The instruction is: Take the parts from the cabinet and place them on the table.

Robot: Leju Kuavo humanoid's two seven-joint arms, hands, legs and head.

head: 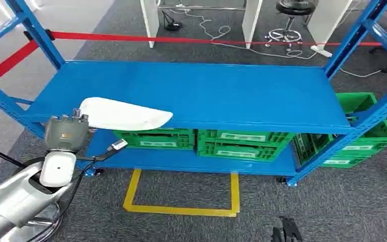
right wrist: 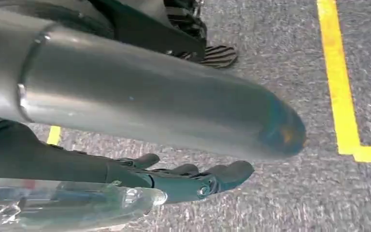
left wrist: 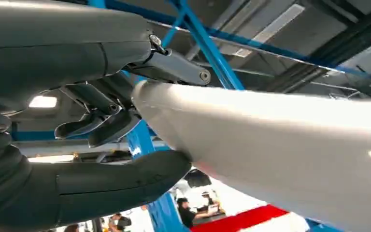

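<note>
Head view: we see the left hand (head: pixel 66 132) raised at the front left corner of the blue rack (head: pixel 191 96). It holds one end of a long white part (head: pixel 123 114), which lies flat over the front edge of the upper shelf. Green crates (head: pixel 201 141) sit on the lower shelf. A yellow outline (head: pixel 181 194) marks the grey floor before the rack.

Left wrist view: we see the thumb (left wrist: pixel 125 179) under the part (left wrist: pixel 280 140) and the dark fingers (left wrist: pixel 174 67) over it, closed on its near end.

Right wrist view: the right hand (right wrist: pixel 174 179) hangs over the carpet beside a yellow line (right wrist: pixel 340 87). Its fingers lie straight and close together. The silver cylinder (right wrist: pixel 145 92) alongside is not held.
</note>
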